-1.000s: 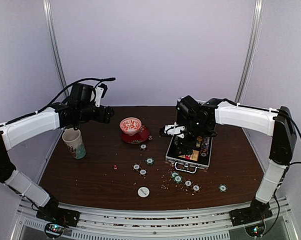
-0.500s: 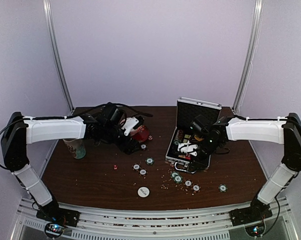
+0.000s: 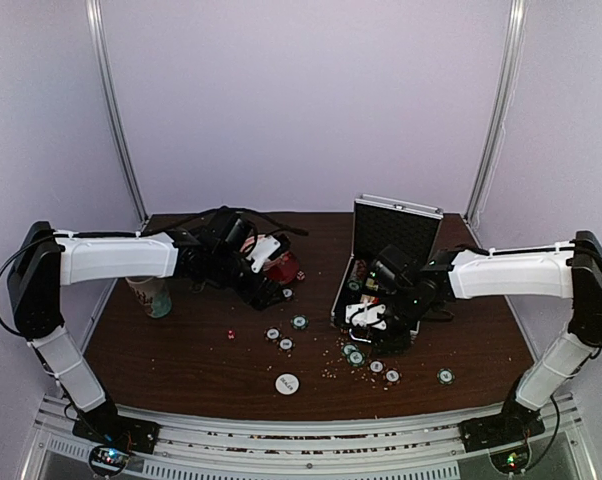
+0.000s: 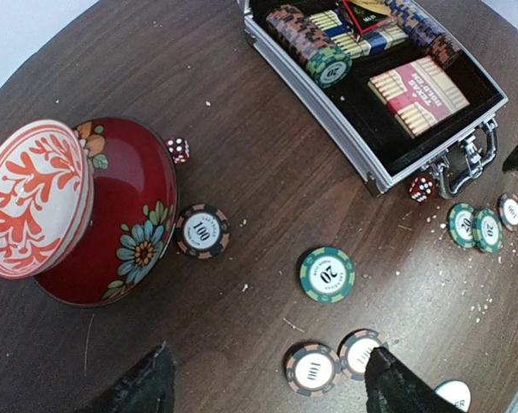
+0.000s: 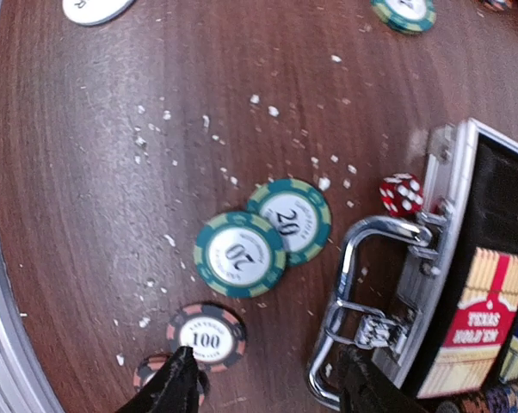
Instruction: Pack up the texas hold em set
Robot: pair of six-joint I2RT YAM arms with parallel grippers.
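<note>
Presently found the briefcase (image 3: 399, 232) open on the right half of the tabletop (image 3: 181, 360), lid upright at the far side, handle (image 5: 362, 284) facing the near edge. Noted inside, against the black lining, rows of chips (image 4: 306, 43) standing on edge and the red-yellow card box (image 4: 416, 96) lying flat nearest the handle. Recorded the left pincer (image 4: 268, 387) hovering over the tabletop just in front of the red-white bowl (image 4: 35, 198), fingers (image 4: 147, 387) spread wide, gripping nothing. Observed that bowl tilted on its red saucer (image 4: 121, 241), with a red die (image 4: 178, 149) just beside the saucer and a 100 chip (image 4: 201, 231) against the saucer rim; cannot tell whether touching. Logged a green 20 chip (image 4: 326, 274) and 2 more chips (image 4: 312, 368) side by side, loose between the left fingers in the wrist view. Recorded the right pincer (image 5: 268, 387) over the tabletop at the near side of the case, by the handle, likewise spread wide and holding nothing. Counted below it 2 overlapping green chips (image 5: 240, 254) marked 20, another 100 chip just by one fingertip (image 5: 177, 383), and a second die (image 5: 401, 194) just beside the case's front edge. Found the white disc (image 3: 287, 382) lying alone toward the near edge, well apart from the case, and 1 lone chip (image 3: 445, 376) off to the right. Noted a patterned paper cup (image 3: 153, 295) upright at the left side, under the left arm. Noted pale crumbs (image 5: 216, 129) scattered over the tabletop around the chips.
</note>
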